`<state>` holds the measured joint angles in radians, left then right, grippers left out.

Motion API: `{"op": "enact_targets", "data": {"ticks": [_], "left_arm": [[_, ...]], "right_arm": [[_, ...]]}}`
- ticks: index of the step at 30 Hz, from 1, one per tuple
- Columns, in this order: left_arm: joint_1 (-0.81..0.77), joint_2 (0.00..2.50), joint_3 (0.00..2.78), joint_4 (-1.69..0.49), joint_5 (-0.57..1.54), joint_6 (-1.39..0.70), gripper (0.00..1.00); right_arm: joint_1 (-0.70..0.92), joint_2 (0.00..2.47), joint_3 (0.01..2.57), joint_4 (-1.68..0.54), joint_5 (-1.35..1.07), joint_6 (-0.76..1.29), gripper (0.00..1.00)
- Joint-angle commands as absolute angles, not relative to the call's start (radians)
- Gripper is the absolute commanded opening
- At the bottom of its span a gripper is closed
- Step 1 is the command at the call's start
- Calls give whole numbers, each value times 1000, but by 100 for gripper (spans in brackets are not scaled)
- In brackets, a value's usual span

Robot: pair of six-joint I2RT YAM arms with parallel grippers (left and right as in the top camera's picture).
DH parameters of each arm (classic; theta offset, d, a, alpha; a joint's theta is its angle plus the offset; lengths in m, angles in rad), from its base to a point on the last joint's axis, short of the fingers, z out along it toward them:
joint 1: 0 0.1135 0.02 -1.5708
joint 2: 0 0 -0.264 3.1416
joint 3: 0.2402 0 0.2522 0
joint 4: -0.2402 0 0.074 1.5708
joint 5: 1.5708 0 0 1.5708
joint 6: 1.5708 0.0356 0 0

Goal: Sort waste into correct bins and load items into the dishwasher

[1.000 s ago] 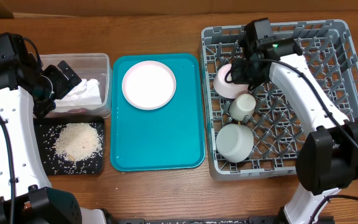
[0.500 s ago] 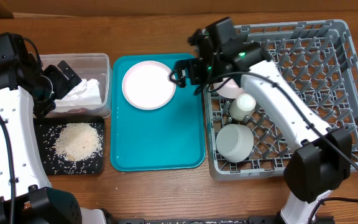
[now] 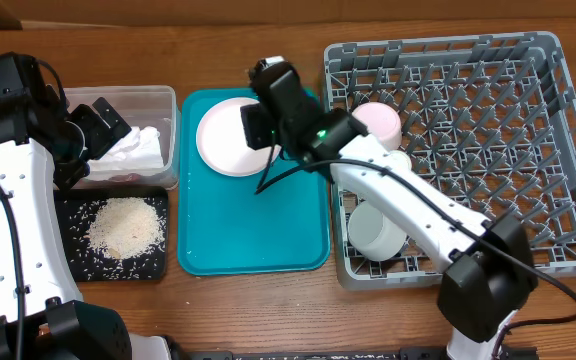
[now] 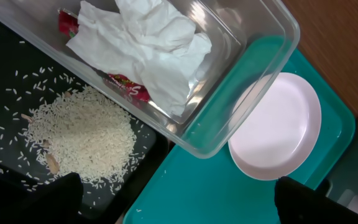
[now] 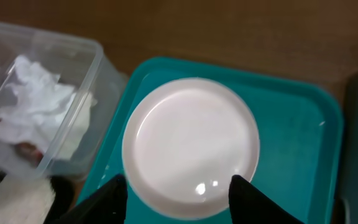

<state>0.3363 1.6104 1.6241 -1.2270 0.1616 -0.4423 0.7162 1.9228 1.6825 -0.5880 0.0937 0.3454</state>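
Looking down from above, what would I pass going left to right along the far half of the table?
Clear rectangular plastic tub, round pale pink plate, square grey plastic dish rack.

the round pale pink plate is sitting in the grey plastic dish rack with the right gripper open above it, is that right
Not quite. The round pale pink plate lies on the teal plastic serving tray, not in the grey plastic dish rack; the overhead view shows this. The rest holds: the right gripper is open above it.
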Motion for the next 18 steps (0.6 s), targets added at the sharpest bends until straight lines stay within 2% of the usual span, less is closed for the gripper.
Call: {"op": "enact_targets", "data": {"ticks": [1, 6, 18], "left_arm": [[340, 1602, 1645, -1225, 165, -442, 100], [340, 1602, 1645, -1225, 165, -442, 100], [340, 1602, 1645, -1225, 165, -442, 100]], "right_arm": [[711, 2001, 1673, -532, 263, 371, 52], [702, 2124, 1673, -459, 341, 371, 51], [698, 2301, 1673, -381, 340, 371, 51]]}}
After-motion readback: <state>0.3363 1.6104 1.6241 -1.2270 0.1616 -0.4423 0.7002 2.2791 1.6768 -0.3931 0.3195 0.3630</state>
